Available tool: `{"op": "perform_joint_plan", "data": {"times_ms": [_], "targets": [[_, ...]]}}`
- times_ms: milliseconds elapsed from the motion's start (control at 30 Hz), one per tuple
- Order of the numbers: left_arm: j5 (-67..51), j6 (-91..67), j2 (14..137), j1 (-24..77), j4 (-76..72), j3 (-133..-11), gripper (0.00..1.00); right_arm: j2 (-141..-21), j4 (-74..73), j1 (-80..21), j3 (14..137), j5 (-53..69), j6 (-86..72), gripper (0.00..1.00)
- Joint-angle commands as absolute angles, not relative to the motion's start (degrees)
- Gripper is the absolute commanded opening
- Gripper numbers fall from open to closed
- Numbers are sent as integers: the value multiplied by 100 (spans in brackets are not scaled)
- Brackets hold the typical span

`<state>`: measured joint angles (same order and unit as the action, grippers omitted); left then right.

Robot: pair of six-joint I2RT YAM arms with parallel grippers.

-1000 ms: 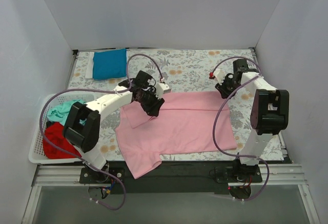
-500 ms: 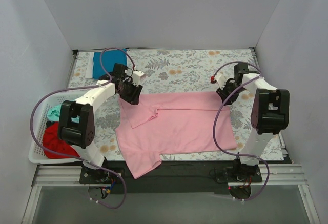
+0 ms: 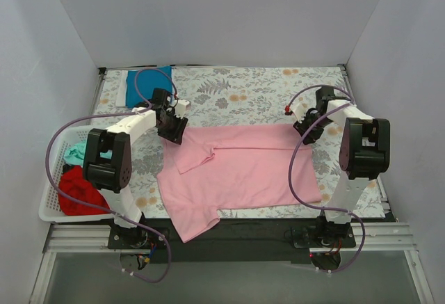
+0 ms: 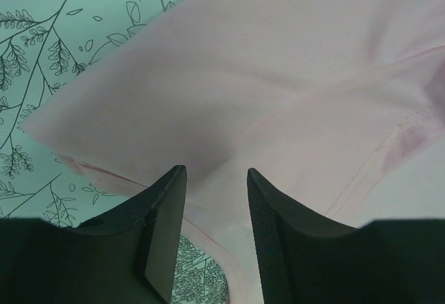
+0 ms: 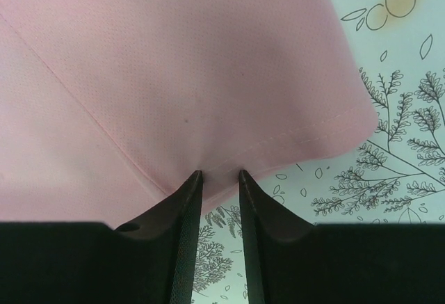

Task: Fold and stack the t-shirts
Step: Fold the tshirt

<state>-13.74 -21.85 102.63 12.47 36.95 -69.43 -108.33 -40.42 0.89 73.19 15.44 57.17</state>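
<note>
A pink t-shirt (image 3: 243,168) lies spread flat on the floral table cover, with one sleeve hanging toward the near edge. My left gripper (image 3: 172,129) is at the shirt's far left corner. In the left wrist view its jaws (image 4: 215,172) stand open over the pink hem (image 4: 278,74). My right gripper (image 3: 306,126) is at the far right corner. In the right wrist view it (image 5: 219,173) is nearly closed over the puckered hem of the shirt (image 5: 174,53). A folded blue t-shirt (image 3: 148,85) lies at the far left.
A white basket (image 3: 50,200) stands off the table's left side and holds a red garment (image 3: 76,189) and a teal garment (image 3: 80,152). White walls close in the left, far and right sides. The floral cover (image 3: 257,92) shows beyond the pink shirt.
My left gripper moved a short way out to the shirt's far left corner. The right gripper stayed at the far right corner.
</note>
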Motion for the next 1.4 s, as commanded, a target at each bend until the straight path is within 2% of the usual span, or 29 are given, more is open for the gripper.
{"op": "perform_joint_plan", "data": {"times_ms": [0,267,500,733,833,900,1033,1067,1100,1167,1267,1333,1367], "targets": [[-1204,-2188,10308,1248,3542,-6934,39,-10845,-3938,88,7374,1397,5783,33],[-827,-2329,10854,1248,3322,-7101,38,-11206,-3104,53,7453,897,5318,31],[-606,-2268,11442,1239,3261,-7523,36,-11205,-2927,18,7821,1117,4676,30],[-668,-2232,12444,1239,3305,-8805,34,-11979,-2681,26,8454,211,4412,28],[-861,-2224,12691,1231,3349,-9412,34,-12173,-2689,26,8823,307,4324,30],[-1238,-2224,12657,1230,3462,-9780,38,-12112,-2733,26,9008,465,4289,36],[-2431,-1961,11911,1213,3892,-9835,47,-11436,-3181,26,9124,860,4719,53],[-2661,-1708,11448,1222,3989,-9739,49,-11234,-3417,26,9062,1027,4833,62],[-3037,-1627,11217,1222,4042,-9469,53,-10789,-3558,35,8966,1150,5008,69],[-3321,-1251,10560,1213,4349,-9142,55,-10086,-3969,26,8476,1431,5579,77],[-3630,-749,9699,1283,4719,-8256,58,-9259,-4402,35,7633,1669,6282,77],[-3551,-590,9239,1406,4746,-7423,58,-8888,-4745,18,7183,1723,6564,74],[-3464,-467,9063,1485,4781,-7122,58,-8747,-4851,18,6928,1705,6835,69]]}}
